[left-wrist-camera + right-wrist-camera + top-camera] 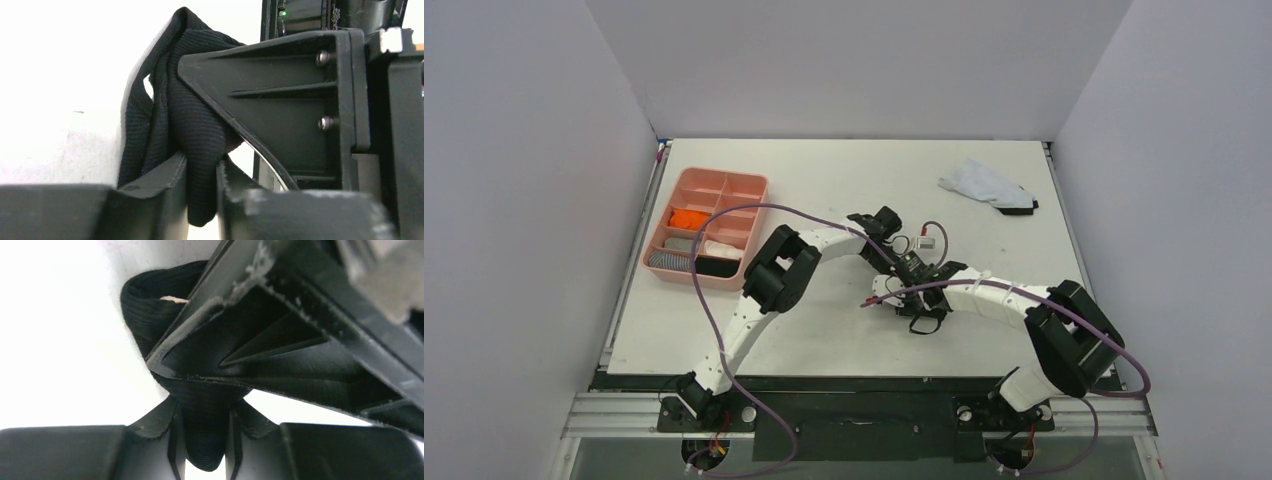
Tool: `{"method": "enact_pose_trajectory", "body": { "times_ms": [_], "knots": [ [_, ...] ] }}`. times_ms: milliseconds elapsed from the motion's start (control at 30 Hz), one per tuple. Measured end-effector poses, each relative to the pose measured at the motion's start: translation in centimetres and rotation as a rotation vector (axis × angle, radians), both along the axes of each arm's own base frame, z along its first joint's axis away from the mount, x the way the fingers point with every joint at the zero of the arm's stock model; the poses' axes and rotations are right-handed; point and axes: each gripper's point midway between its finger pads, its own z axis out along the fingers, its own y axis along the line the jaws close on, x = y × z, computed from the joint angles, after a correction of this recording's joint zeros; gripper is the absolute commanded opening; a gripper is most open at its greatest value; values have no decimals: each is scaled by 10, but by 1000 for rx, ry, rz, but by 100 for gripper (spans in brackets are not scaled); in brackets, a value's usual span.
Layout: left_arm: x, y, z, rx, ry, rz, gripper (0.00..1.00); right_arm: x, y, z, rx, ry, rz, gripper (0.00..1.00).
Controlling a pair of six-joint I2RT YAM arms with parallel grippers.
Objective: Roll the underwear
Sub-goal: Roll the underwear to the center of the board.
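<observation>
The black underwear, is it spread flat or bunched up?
Bunched up: the black underwear shows thick folds, pinched by left fingers and right fingers.

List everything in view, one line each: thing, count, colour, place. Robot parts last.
table: one, white, walled on three sides
tray: one, salmon pink, compartmented, table's left side
orange underwear: one, orange, in a left compartment of the tray
other cloths: several, grey, white and black, tray's near compartments
pale cloth: one, white-grey with a black edge, table's far right
black underwear: one, black, mid-table, gripped from both sides
cables: two, purple, one along each arm
left arm: one, white and black, jaws shut on the black underwear
right arm: one, white and black, jaws shut on the black underwear
</observation>
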Motion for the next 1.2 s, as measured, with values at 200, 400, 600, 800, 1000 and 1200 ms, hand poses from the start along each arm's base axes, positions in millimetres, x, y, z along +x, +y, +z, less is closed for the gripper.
{"method": "enact_pose_trajectory", "body": {
  "times_ms": [200,400,600,800,1000,1200],
  "knots": [
    [5,7,5,-10,16,16,53,5,4,-1,71,51,-41,0],
    [28,30,17,9,71,100,71,14,23,2,186,70,-42,0],
    [40,44,23,22,82,147,84,24,41,7,277,59,-24,0],
    [47,54,26,24,83,172,89,30,52,10,320,60,-9,0],
    [49,57,27,20,78,176,90,30,55,10,337,68,-5,0],
    [52,62,28,27,29,151,87,30,58,10,347,74,2,0]
  ]
}}
